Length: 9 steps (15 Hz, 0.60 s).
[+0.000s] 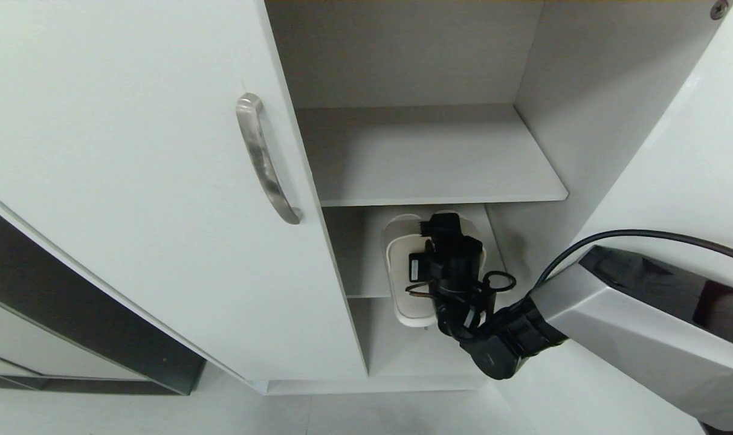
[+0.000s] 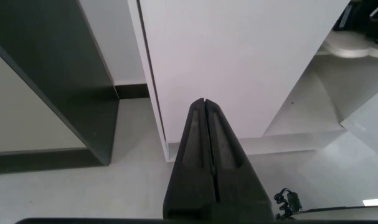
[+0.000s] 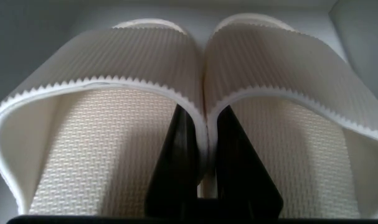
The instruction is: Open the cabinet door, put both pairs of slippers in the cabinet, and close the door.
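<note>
slippers (image 1: 402, 272), white pair, pinched together by their inner edges in right hand (image 1: 442, 232), toes over middle shelf (image 1: 357, 260) of open cabinet (image 1: 553, 90). left hand (image 2: 204, 118) closed, empty. risk: heels seem past shelf edge; letting go here could tip the pair out.
</note>
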### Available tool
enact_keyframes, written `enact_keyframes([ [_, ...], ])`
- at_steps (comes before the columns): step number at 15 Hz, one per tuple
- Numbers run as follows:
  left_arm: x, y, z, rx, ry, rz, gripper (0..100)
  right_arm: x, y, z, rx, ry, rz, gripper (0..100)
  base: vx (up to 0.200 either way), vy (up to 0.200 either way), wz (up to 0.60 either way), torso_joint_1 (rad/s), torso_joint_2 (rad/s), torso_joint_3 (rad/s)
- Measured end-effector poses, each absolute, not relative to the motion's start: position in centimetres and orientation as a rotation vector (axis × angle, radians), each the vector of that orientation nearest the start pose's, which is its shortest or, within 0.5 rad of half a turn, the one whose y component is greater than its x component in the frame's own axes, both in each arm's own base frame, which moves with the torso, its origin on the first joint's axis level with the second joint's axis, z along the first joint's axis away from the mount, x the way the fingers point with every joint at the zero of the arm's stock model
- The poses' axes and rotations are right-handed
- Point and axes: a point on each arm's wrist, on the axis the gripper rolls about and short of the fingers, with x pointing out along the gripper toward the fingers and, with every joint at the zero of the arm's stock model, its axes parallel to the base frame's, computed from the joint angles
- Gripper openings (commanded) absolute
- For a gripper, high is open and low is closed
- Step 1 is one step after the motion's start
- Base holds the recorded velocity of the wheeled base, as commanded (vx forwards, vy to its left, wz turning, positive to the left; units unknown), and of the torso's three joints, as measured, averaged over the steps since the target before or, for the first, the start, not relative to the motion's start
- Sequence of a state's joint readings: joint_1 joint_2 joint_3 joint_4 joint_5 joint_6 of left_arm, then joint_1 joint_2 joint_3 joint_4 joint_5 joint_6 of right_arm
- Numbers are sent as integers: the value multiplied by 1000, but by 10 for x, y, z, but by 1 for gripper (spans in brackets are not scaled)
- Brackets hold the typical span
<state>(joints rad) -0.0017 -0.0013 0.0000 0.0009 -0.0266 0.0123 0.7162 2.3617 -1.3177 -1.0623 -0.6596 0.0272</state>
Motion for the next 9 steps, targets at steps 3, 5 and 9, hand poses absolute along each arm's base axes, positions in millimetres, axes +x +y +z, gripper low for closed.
enact_keyframes([
  [3,-23,0,75,9,-1,-25,0,381,293,97,41,-31,41,0,0,0,0,0,0,0],
  [5,-23,0,75,9,-1,-24,0,392,292,99,31,-56,30,0,0,0,0,0,0,0],
  [9,-23,0,75,9,-1,-24,0,402,292,102,24,-84,31,0,0,0,0,0,0,0],
])
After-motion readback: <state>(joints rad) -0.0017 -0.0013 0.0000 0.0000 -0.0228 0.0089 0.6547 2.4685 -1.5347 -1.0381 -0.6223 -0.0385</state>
